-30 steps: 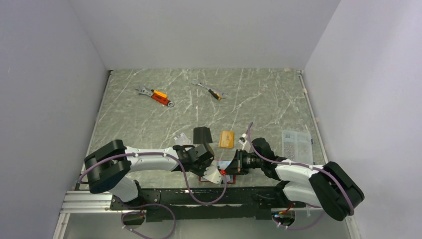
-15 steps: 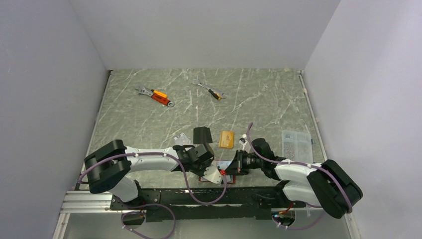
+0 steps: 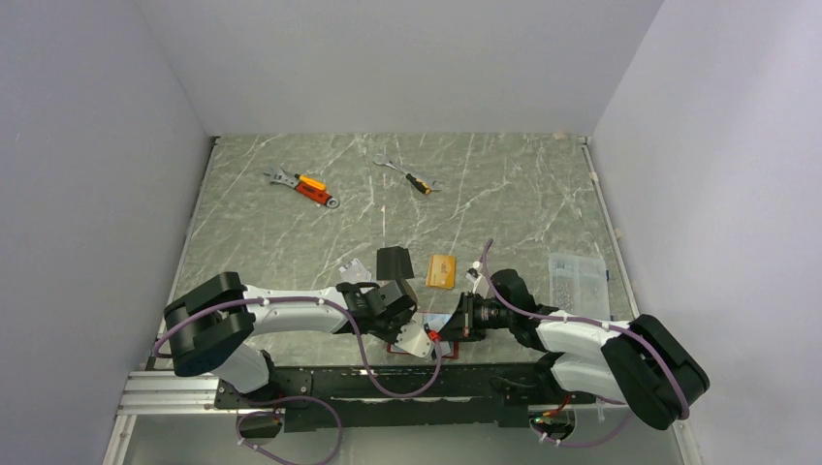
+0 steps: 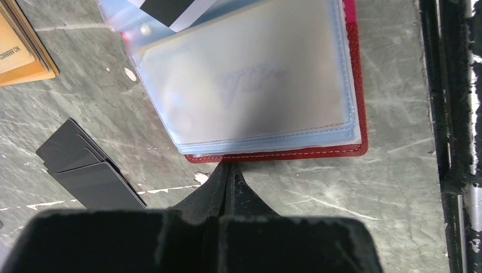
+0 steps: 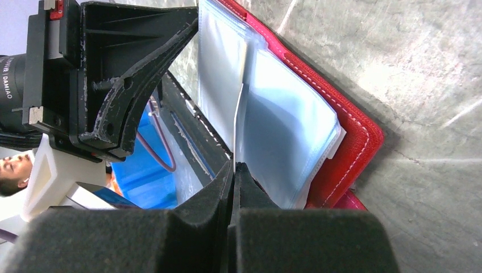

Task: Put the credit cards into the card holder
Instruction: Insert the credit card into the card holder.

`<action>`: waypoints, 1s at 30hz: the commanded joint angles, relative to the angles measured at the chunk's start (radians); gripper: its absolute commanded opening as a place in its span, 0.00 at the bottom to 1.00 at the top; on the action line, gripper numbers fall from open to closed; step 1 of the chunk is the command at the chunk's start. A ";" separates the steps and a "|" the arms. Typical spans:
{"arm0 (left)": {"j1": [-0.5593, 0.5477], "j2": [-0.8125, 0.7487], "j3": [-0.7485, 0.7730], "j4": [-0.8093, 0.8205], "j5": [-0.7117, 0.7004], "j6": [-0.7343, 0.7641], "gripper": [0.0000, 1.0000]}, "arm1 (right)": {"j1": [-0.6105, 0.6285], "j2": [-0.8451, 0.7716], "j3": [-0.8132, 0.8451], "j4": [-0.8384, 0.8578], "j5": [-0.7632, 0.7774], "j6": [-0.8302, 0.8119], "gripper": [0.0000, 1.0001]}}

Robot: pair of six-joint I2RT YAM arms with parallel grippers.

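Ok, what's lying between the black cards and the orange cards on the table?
Nothing. In the left wrist view, only bare marble table separates the black cards from the orange cards.

On my overhead feed the grey marbled table (image 3: 504,203) sits boxed in by plain pale walls (image 3: 388,58). Far back I see two wrenches: the larger wrench (image 3: 303,187) towards the left, the smaller wrench (image 3: 411,177) near the middle, well apart. A clear plastic box (image 3: 578,281) lies near the right edge. An aluminium rail (image 3: 174,392) runs along the near side.
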 commanded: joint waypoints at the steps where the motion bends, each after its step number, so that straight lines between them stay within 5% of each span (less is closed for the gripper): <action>1: 0.002 0.006 -0.030 -0.019 0.012 0.011 0.00 | -0.003 0.006 0.019 0.055 -0.012 -0.006 0.00; 14: 0.002 0.009 -0.026 -0.028 0.012 0.018 0.00 | -0.010 -0.094 0.059 -0.120 0.016 -0.073 0.00; 22: 0.002 0.010 -0.020 -0.029 0.003 0.017 0.05 | -0.010 -0.032 0.022 -0.025 -0.016 -0.044 0.00; 30: 0.002 0.004 -0.024 -0.028 0.000 0.022 0.00 | -0.008 0.001 -0.014 0.095 -0.047 0.008 0.00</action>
